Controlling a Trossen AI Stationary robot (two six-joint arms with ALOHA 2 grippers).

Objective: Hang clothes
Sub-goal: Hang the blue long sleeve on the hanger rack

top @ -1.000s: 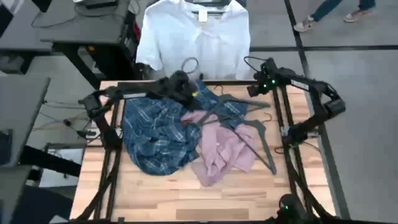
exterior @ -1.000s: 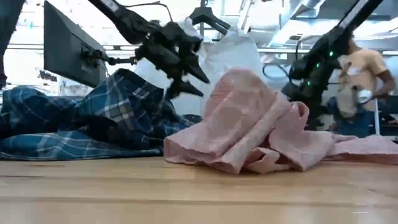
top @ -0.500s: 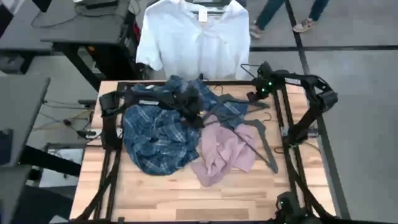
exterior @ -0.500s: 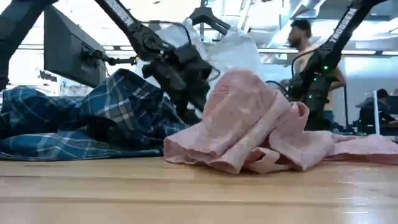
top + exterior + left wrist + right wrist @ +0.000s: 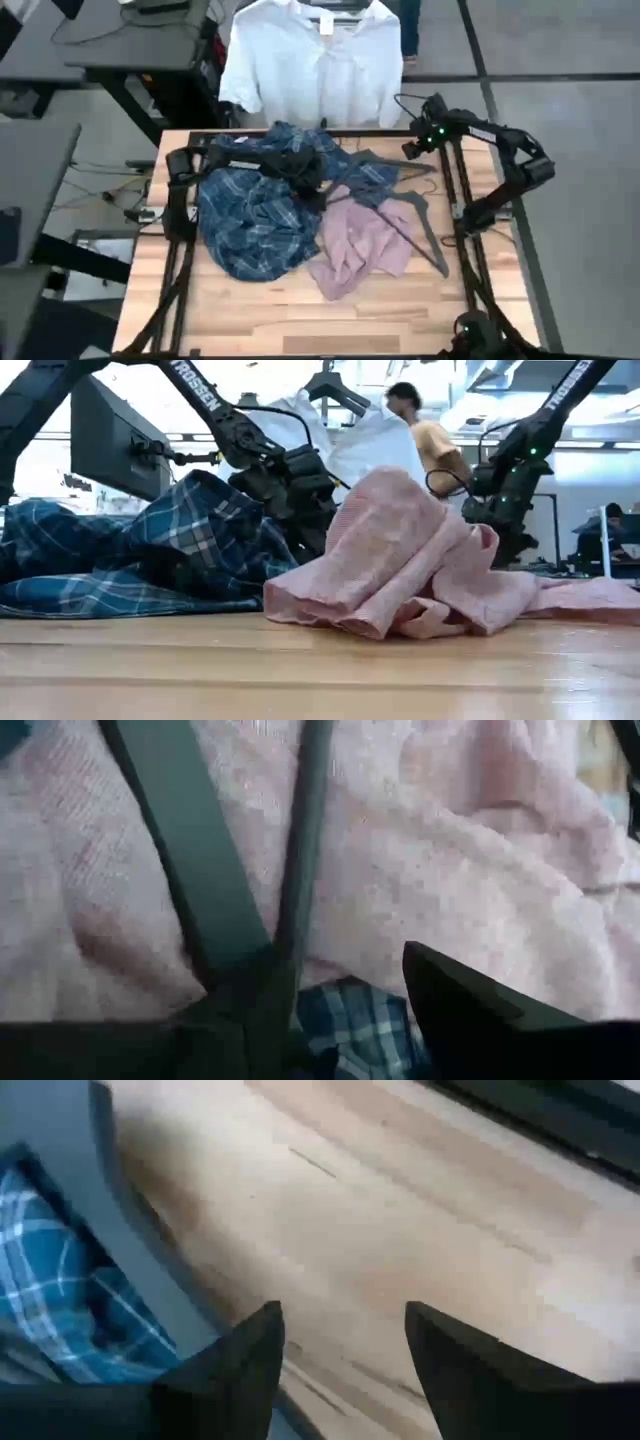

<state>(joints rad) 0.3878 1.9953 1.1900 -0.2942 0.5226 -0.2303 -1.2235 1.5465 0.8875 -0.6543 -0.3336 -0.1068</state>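
Note:
A blue-and-white plaid shirt [image 5: 250, 215] lies crumpled on the table's left half, and a dusty pink shirt [image 5: 360, 245] lies bunched beside it on the right. Beyond the far edge a white shirt [image 5: 310, 65] hangs on a hanger. My left gripper [image 5: 312, 185] is open and low in the pile where plaid meets pink. In the left wrist view it [image 5: 335, 990] stands over a dark hanger's junction [image 5: 240, 980] and a patch of plaid [image 5: 355, 1020]. My right gripper [image 5: 412, 152] is open over bare wood [image 5: 400, 1230] at the far right. My left gripper slants down into the pile, one finger [image 5: 470, 1000] at the hanger's junction and the other on the far side of the plaid patch. Whether a finger touches the hanger or the cloth, I cannot tell.
Dark hangers [image 5: 415, 220] lie across the pink shirt and the wood toward the right edge. A grey hanger bar [image 5: 130, 1230] passes beside my right gripper. The near part of the table [image 5: 300, 320] is bare wood. A person [image 5: 430, 440] shows in the room behind.
My left gripper has sunk from above the far side of the plaid shirt down toward the table's near edge, into the gap between the plaid and pink shirts, and has tipped more steeply downward. The shirts have kept their places.

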